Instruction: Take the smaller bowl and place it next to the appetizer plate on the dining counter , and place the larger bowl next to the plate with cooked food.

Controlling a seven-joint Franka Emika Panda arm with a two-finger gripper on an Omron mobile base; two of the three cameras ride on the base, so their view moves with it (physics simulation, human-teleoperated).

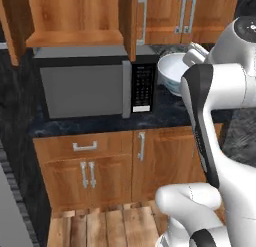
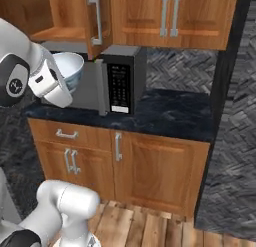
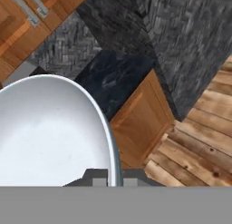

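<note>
Above the dark marbled bench [image 1: 100, 123], beside the grey microwave [image 1: 82, 88], the smaller bowl [image 1: 172, 71] hangs in the air with nothing inside it. One upper wooden cabinet [image 1: 75, 16] stands open, its shelf bare. From the hand view the bowl's [image 3: 50, 132] inside is plain glossy white, with a thin pale-blue rim; in the right base view its outer wall [image 2: 70, 71] reads light blue. At that rim the claw [image 3: 111, 177] is pinching the bowl's edge, one dark fingertip [image 3: 95, 175] on either side of the wall.
</note>
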